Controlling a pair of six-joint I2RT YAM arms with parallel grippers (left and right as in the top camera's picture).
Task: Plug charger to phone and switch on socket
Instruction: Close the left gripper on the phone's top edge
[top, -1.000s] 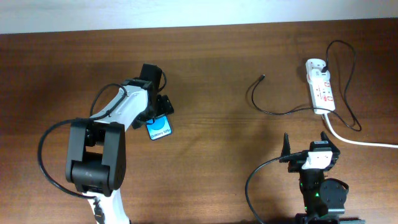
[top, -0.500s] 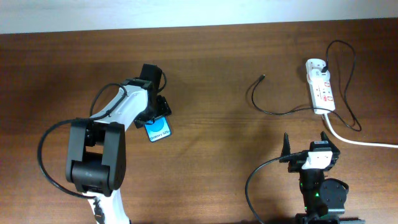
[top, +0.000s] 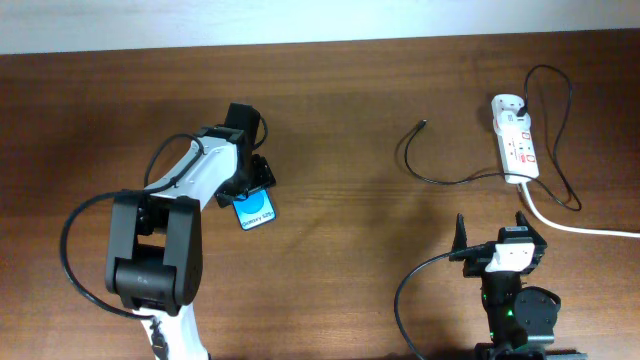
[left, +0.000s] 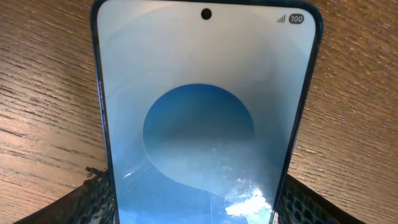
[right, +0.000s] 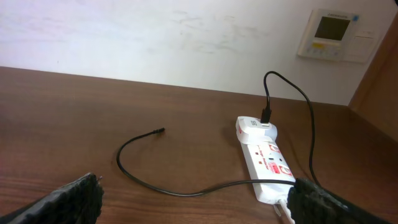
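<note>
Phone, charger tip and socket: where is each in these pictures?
phone (left: 205, 124), left wrist view, centre of the screen.
charger tip (right: 158, 131), right wrist view, the cable's free end.
socket (right: 268, 163), right wrist view, white top face.

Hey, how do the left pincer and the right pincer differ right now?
The left pincer is shut on the phone; the right pincer is wide open, holding nothing. The left pincer is stretched out over the table; the right pincer sits near its base, facing the charger and socket. Both have dark fingers.
</note>
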